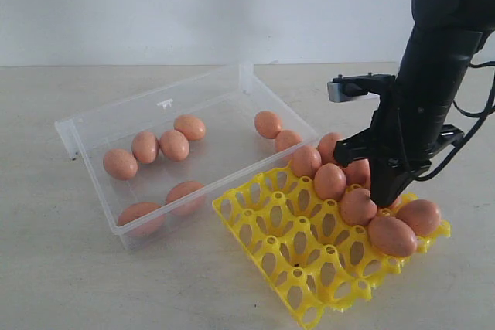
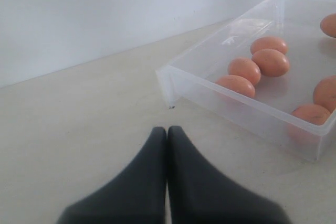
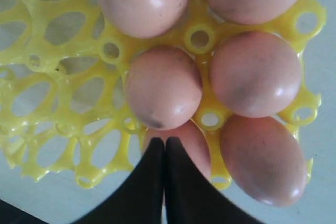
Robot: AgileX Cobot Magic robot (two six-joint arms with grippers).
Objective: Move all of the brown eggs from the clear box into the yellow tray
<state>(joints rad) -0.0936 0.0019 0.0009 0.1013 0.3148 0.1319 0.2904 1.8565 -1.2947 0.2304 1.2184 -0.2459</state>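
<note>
Several brown eggs (image 1: pixel 174 144) lie loose in the clear box (image 1: pixel 155 96) at the left. The yellow tray (image 1: pixel 286 253) sits in front of the box to the right, with several eggs (image 1: pixel 330 181) in its far and right cups. My right gripper (image 1: pixel 384 197) points down over those filled cups. In the right wrist view it (image 3: pixel 166 141) is shut and empty, its tips just over one egg (image 3: pixel 181 140) at the tray's edge. My left gripper (image 2: pixel 167 129) is shut on nothing above bare table, short of the box's corner (image 2: pixel 169 85). It does not show in the exterior view.
The near and left cups of the tray (image 3: pixel 58 93) are empty. The right arm's black body (image 1: pixel 433 75) stands over the tray's far right side. A pale wall (image 1: pixel 232 5) runs behind the table.
</note>
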